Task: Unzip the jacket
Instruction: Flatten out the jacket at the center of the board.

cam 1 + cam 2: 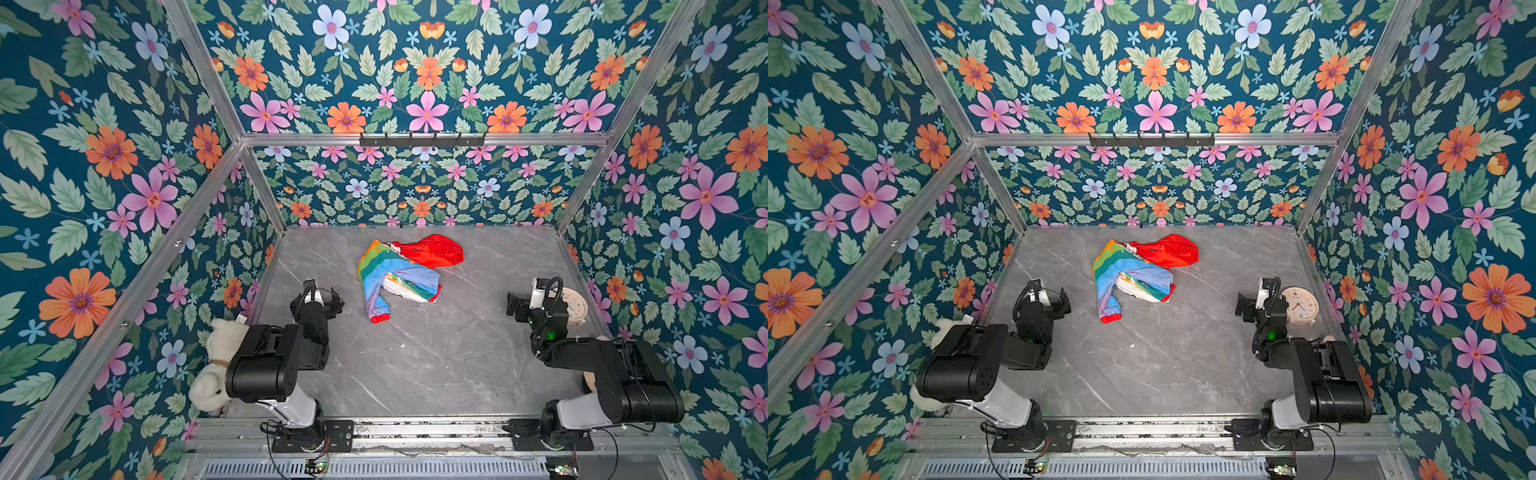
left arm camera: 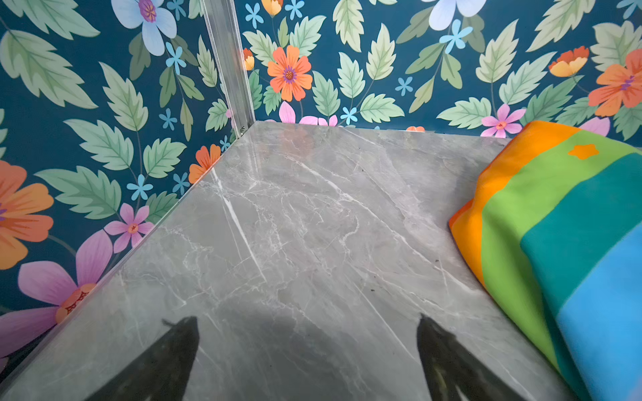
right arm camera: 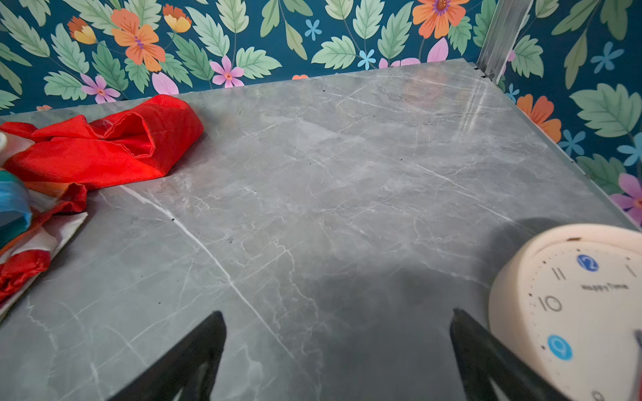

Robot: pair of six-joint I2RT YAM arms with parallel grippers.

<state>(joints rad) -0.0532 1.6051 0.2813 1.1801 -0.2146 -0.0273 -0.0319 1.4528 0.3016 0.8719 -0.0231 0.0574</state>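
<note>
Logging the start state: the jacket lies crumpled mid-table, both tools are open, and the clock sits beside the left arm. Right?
One slip: the clock sits beside the right arm, not the left, as both top views show. The rest holds: the jacket lies crumpled mid-table, and the left tool and right tool are open.

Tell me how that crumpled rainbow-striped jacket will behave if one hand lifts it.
Probably floppy: the rainbow-striped, red-hooded jacket lies crumpled and folded over itself, so it should drape. Its thin-looking fabric suggests little weight. Pushed, it may bunch or slide on the smooth grey marbled tabletop.
</note>
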